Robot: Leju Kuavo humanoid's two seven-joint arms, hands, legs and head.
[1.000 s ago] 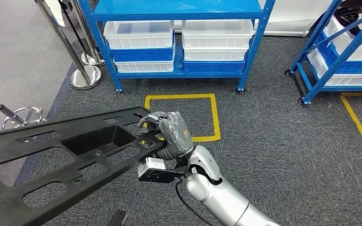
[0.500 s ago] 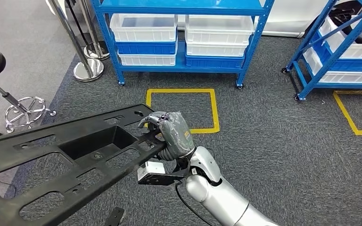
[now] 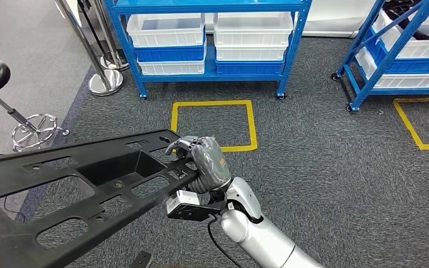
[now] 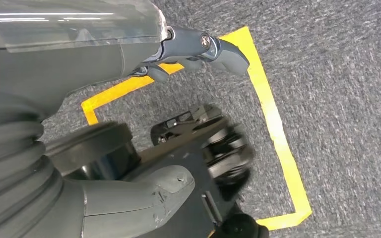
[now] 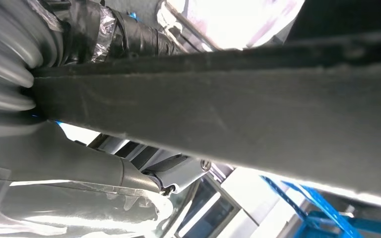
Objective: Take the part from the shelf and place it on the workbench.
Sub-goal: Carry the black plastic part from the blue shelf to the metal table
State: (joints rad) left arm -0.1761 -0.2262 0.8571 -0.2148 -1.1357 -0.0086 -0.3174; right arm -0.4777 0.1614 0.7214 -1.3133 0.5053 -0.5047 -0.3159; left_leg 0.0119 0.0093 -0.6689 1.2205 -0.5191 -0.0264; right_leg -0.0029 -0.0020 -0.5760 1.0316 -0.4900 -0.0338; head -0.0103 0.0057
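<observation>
Part (image 3: 78,190), a long black panel with cutouts, hangs over the carpet (image 3: 335,167); right hand (image 3: 204,159) is clamped on its end. Left hand (image 4: 129,59): can't tell, fingers look loosely apart.

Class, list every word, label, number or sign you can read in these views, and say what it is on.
None can be read.
The black part, gripped by the right hand, shows no lettering.
The white bins on the blue shelf carry no visible labels.
The yellow floor square is a plain outline, no text.
</observation>
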